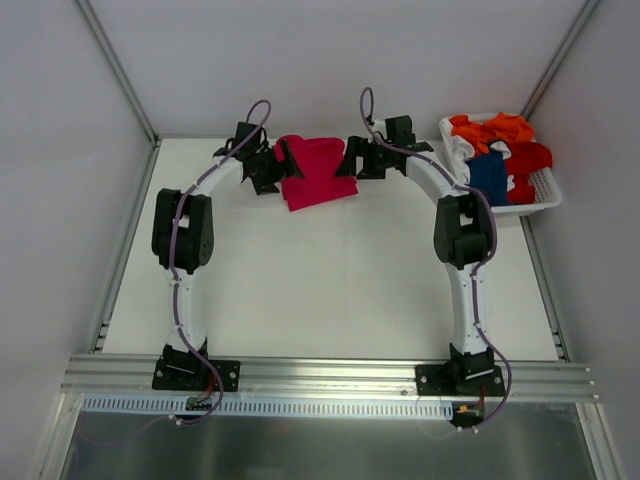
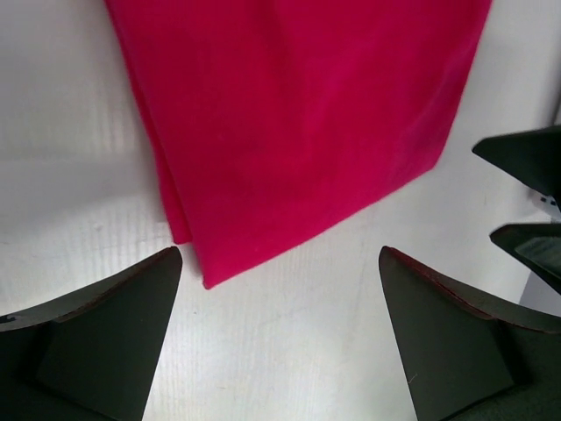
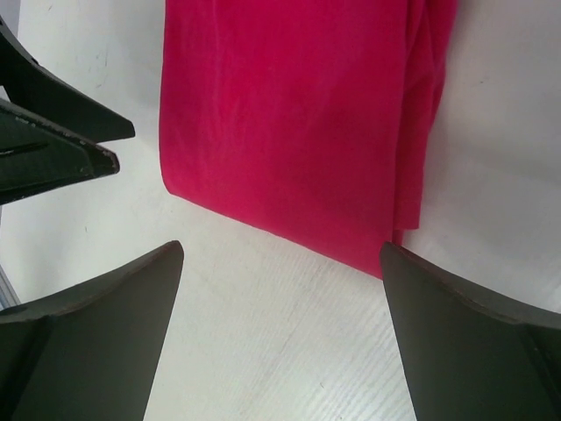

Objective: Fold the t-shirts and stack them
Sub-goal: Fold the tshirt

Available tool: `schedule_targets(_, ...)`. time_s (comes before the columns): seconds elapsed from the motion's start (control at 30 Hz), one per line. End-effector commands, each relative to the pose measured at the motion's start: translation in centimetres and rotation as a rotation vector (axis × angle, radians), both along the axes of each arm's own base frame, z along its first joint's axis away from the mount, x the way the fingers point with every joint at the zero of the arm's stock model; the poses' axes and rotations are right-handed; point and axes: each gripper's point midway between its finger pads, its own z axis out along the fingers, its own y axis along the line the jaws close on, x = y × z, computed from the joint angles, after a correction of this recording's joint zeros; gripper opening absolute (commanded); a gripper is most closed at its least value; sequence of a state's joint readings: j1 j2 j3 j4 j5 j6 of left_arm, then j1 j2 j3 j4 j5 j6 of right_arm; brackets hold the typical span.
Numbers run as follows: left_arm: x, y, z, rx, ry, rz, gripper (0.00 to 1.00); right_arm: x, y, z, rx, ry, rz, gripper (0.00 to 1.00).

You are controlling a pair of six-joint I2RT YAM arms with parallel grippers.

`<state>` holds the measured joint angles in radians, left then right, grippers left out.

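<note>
Right, the crimson-pink t-shirt (image 1: 318, 172) lies folded on the bench (image 1: 330, 290), close to the far edge and roughly mid-width. The left end effector (image 1: 272, 166) sits just beside the shirt's left side and the right end effector (image 1: 352, 160) just beside its right side, the two facing each other across the cloth. Both have their jaws spread wide and hold nothing. In each wrist view there is bare bench between the fingertips, with the shirt's folded edge just past them. Stacked cloth layers show along one side of the fold. The orange t-shirt (image 1: 490, 130), red t-shirt (image 1: 528, 158) and dark blue t-shirt (image 1: 488, 178) sit bunched in the white slatted basket (image 1: 547, 200) at the far right corner of the bench, orange toward the far side, dark blue toward the near side.
</note>
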<state>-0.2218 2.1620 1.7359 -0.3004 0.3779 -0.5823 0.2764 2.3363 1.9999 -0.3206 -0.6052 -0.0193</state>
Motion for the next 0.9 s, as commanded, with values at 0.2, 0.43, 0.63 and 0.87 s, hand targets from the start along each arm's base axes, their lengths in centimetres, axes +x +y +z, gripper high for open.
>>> schedule_targets(0.2, 1.5, 2.4, -2.5, 0.092, 0.001, 0.056, 0.96, 1.5, 1.5, -2.1, -0.158, -0.056, -0.007, 0.99)
schedule_targets(0.43, 1.2, 1.3, -5.1, 0.036, 0.078, 0.043, 0.90, 1.6, 1.0, -4.9, -0.200, 0.012, -0.045, 0.92)
schedule_targets(0.63, 1.0, 0.6, -5.8, 0.004, 0.105, 0.029, 0.60, -0.1, 1.9, -6.1, -0.155, 0.094, -0.029, 0.44)
schedule_targets(0.87, -1.2, 0.5, -5.1, 0.013, 0.115, 0.009, 0.00, -3.9, 1.8, -5.8, -0.113, 0.143, -0.001, 0.03)
